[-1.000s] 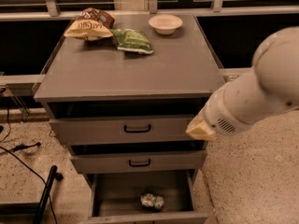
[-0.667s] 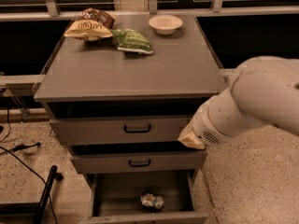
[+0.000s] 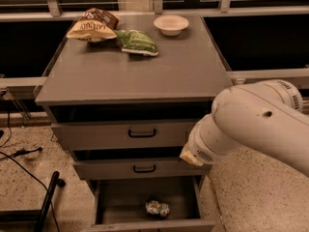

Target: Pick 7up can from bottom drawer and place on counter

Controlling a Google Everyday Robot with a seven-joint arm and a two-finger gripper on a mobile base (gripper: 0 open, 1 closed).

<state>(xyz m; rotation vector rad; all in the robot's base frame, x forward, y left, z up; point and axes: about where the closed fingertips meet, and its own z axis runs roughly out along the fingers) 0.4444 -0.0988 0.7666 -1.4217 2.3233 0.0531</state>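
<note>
7up can (image 3: 157, 208): crumpled, shiny metal, in the open bottom drawer (image 3: 116, 197), whose front is cut off. Gripper (image 3: 186, 155): mostly hidden behind the rounded white arm (image 3: 251, 124), right; grip state cannot be told.

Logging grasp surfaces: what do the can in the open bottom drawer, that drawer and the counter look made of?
The 7up can looks like thin metal: shiny, silvery-green, crumpled. The bottom drawer seems painted sheet metal, matte grey, thin-walled. The counter is a matte grey slab, metal or laminate; cannot tell. The gripper sits beside the middle drawer's right end, above the open drawer.
</note>
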